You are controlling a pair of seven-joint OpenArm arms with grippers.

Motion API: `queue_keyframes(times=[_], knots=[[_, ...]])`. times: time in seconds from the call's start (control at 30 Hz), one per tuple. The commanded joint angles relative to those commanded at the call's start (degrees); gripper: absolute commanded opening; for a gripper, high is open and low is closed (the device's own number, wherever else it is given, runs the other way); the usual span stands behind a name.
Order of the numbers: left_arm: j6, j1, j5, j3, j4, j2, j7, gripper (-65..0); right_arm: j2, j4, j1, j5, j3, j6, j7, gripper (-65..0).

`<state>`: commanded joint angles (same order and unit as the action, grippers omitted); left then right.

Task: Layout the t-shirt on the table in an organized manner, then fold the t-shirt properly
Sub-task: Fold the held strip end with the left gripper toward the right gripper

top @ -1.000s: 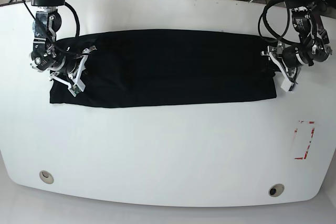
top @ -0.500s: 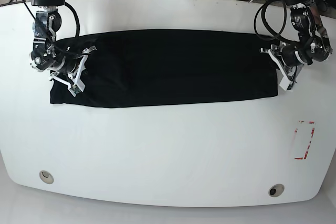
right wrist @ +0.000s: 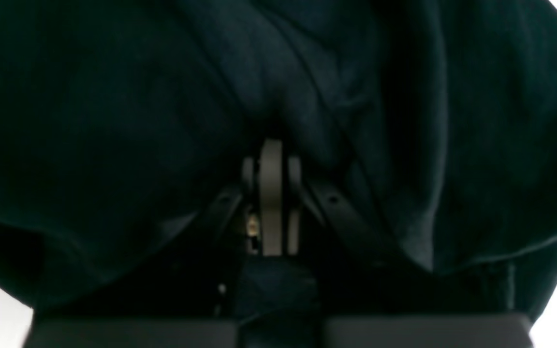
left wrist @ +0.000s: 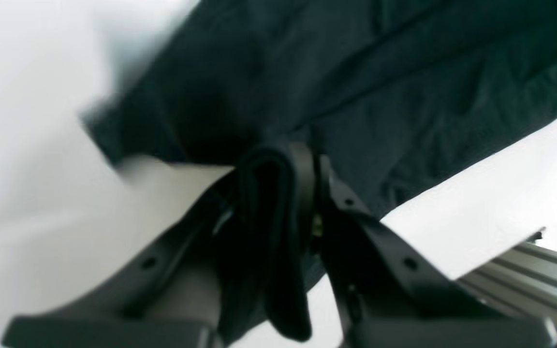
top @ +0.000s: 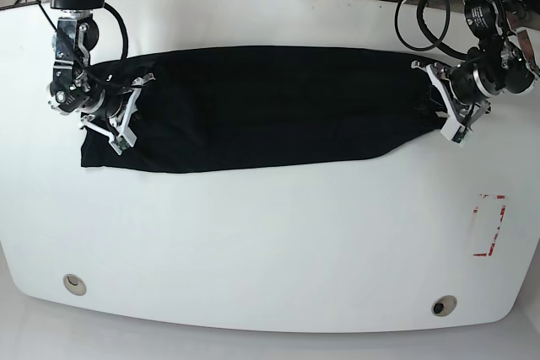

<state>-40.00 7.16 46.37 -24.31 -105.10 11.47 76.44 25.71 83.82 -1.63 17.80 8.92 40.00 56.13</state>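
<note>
The black t-shirt [top: 261, 107] lies as a long folded band across the white surface [top: 253, 242], stretched between both sets of fingers. The left fingers [left wrist: 278, 164] pinch a bunched fold at one end; the right fingers [right wrist: 271, 164] are pressed together on cloth at the other.

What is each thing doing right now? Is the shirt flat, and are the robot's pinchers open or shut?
t-shirt: folded into a long black band, lying on the table; the end by the left gripper is lifted and bunched.
left gripper: jaws shut on the t-shirt's end.
right gripper: jaws shut on the t-shirt's other end.
table: white, holding the shirt.
red dashed rectangle: uncovered.
grommet holes: uncovered.
</note>
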Motion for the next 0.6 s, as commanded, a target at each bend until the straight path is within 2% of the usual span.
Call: queue_keyframes(times=[0.13,0.37,0.43,0.47,0.6], knots=[[0.00,-0.26,1.67,3.08,0.00,-1.23,-0.09,-59.2,-0.97,0.00,0.00,0.00,0.00,0.00,0.00,-64.2],[0.00,-2.73,1.32,6.33,0.09,-9.58,-0.09,-59.2,-1.93,0.00,0.00,-0.09,-0.09,0.00,0.00,-64.2],[0.00,-3.69,1.14,6.68,0.35,-13.01,-0.09,-59.0,-2.81,0.00,0.00,-0.26,-0.09,0.00,0.00,-64.2],[0.00,-3.87,0.97,6.77,0.35,-13.54,-0.09,-59.0,-2.90,0.00,0.00,-0.35,-0.09,0.00,0.00,-64.2],[0.00,-5.19,-2.64,10.02,0.44,-17.93,-0.18,-59.0,-3.16,0.00,0.00,-0.35,-0.09,0.00,0.00,-64.2]])
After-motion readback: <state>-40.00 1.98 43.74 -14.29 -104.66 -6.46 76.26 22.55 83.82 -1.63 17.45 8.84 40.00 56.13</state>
